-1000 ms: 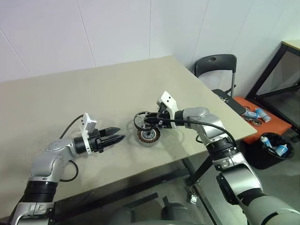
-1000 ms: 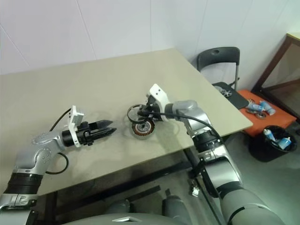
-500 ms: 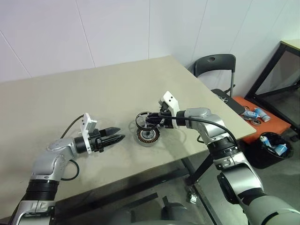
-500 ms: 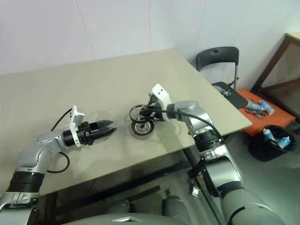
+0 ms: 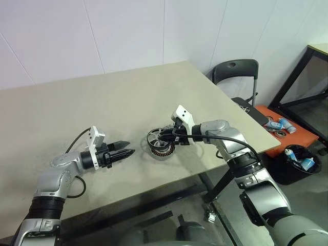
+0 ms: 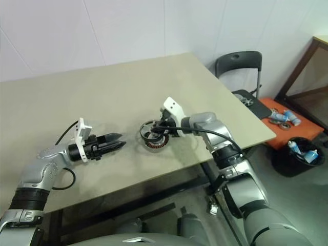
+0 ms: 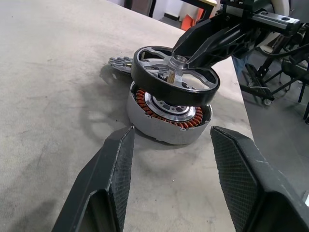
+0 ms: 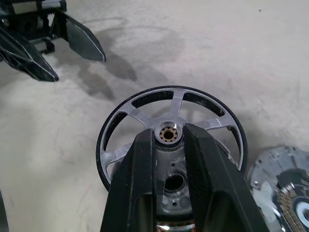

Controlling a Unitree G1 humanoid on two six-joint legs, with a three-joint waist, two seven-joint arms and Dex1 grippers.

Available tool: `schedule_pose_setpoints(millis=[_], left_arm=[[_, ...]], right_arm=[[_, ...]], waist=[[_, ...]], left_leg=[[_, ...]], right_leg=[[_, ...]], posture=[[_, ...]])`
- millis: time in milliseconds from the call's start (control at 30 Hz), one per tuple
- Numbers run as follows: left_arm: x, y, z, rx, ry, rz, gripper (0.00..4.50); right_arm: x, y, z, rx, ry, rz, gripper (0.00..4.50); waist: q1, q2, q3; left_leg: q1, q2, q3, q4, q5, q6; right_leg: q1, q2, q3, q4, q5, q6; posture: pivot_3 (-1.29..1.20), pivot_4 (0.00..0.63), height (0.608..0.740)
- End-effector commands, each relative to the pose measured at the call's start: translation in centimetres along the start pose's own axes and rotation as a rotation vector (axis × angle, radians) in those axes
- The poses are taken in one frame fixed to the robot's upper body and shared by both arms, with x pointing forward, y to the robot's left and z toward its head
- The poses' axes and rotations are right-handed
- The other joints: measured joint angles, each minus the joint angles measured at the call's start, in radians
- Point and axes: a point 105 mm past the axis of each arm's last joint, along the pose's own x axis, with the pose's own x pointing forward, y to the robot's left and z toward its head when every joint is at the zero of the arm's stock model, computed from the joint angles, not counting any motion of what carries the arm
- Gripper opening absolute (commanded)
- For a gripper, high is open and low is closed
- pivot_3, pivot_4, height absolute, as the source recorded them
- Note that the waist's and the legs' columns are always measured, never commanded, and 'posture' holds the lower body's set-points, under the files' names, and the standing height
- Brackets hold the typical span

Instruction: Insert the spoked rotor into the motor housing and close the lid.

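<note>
The spoked rotor (image 8: 213, 123), a grey disc with a dark rim, hangs tilted just above the motor housing (image 7: 169, 118). My right gripper (image 8: 169, 134) is shut on the rotor's centre hub. The housing stands on the table (image 5: 77, 102), silver-walled, with copper windings showing under the rotor. The lid (image 8: 285, 183), a flat silver disc, lies on the table right beside the housing. My left gripper (image 5: 128, 150) is open and holds nothing. It hovers low over the table a short way to the left of the housing and points at it.
The table's near edge (image 5: 154, 187) runs just in front of the parts. Off its right corner stand a dark chair (image 5: 236, 72), an orange tray of bottles (image 5: 284, 130), a black bin (image 5: 297, 164) and a dark frame (image 5: 307, 66).
The rotor has sunk a little closer to the housing in my right gripper. The left gripper has stayed where it was, still open.
</note>
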Motion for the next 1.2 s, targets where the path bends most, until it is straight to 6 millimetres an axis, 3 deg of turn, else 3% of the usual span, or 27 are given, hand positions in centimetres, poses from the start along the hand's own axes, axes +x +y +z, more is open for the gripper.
schedule_pose_setpoints(millis=[33,367,933,1200], left_arm=[[-0.4,0.2,0.5,0.035,-0.016,-0.004,2.66],[-0.7,0.6,0.3,0.037,-0.015,-0.007,2.66],[-0.5,-0.2,0.3,0.039,-0.011,-0.015,2.66],[-0.4,0.1,0.3,0.034,-0.010,-0.014,2.66]], right_arm=[[-0.3,0.1,1.3,-0.060,-0.028,0.001,0.48],[-0.2,0.8,0.6,-0.067,-0.006,0.025,0.48],[-0.4,0.3,-0.1,-0.065,0.011,-0.003,0.48],[0.0,0.8,-1.4,-0.094,0.057,0.009,0.48]], waist=[[0.000,0.000,0.000],[0.000,0.000,0.000],[0.000,0.000,0.000],[0.000,0.000,0.000]], left_leg=[[0.000,0.000,0.000,0.000,0.000,0.000],[0.000,0.000,0.000,0.000,0.000,0.000],[0.000,0.000,0.000,0.000,0.000,0.000],[0.000,0.000,0.000,0.000,0.000,0.000]], right_leg=[[0.000,0.000,0.000,0.000,0.000,0.000],[0.000,0.000,0.000,0.000,0.000,0.000],[0.000,0.000,0.000,0.000,0.000,0.000],[0.000,0.000,0.000,0.000,0.000,0.000]], posture=[[0.00,0.000,0.740],[0.00,0.000,0.740],[0.00,0.000,0.740],[0.00,0.000,0.740]])
